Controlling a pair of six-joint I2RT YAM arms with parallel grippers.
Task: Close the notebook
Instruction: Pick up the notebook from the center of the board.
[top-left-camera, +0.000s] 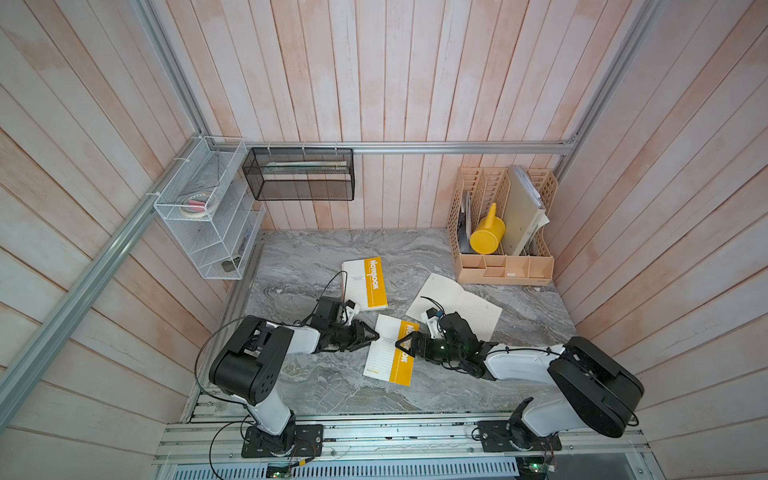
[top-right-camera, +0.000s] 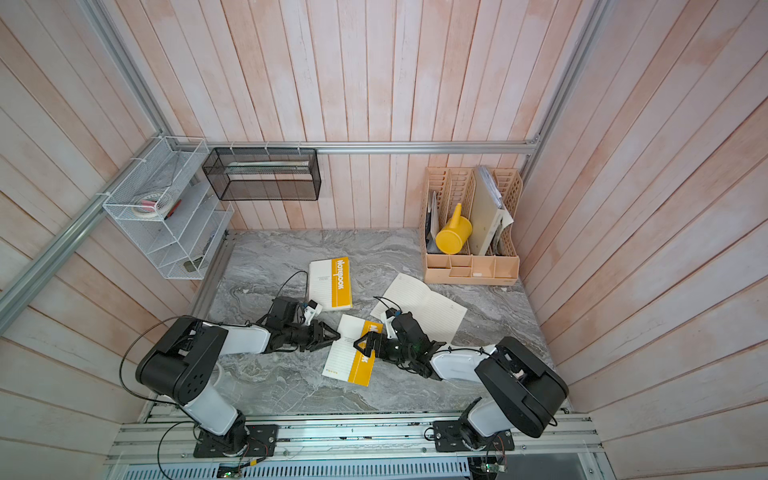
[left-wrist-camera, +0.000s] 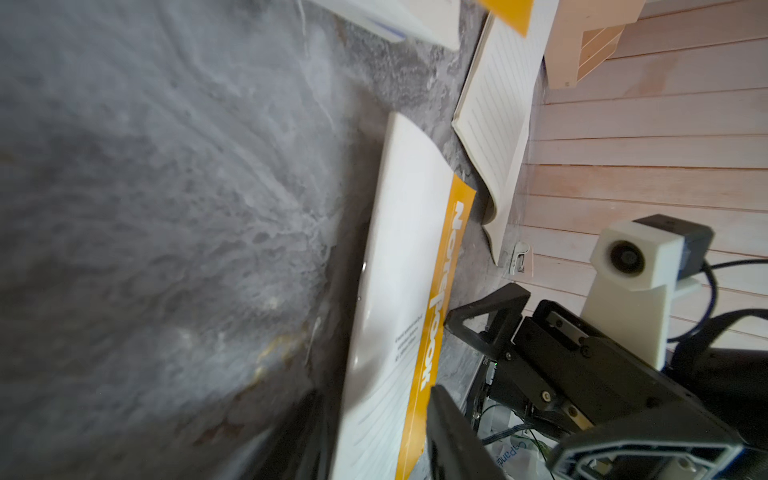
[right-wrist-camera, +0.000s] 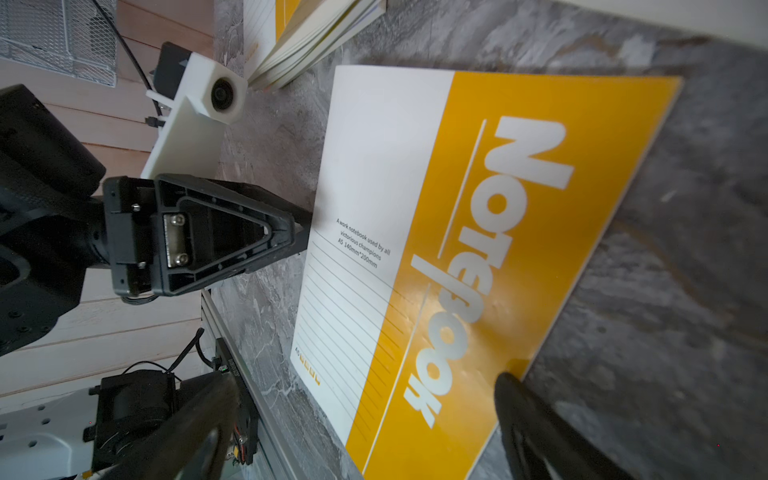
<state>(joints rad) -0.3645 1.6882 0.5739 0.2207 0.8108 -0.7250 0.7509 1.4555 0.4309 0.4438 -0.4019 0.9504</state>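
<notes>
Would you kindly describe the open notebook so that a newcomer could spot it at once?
Start at the beige desk organizer in the far right corner of the table. Just in front of it lies the open notebook, showing lined cream pages, while the other notebooks show yellow-and-white covers.

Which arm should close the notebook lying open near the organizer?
Right. The open notebook lies on that side, just beside the right gripper, whose jaws are open. The left gripper sits across the closed front notebook, farther away.
</notes>
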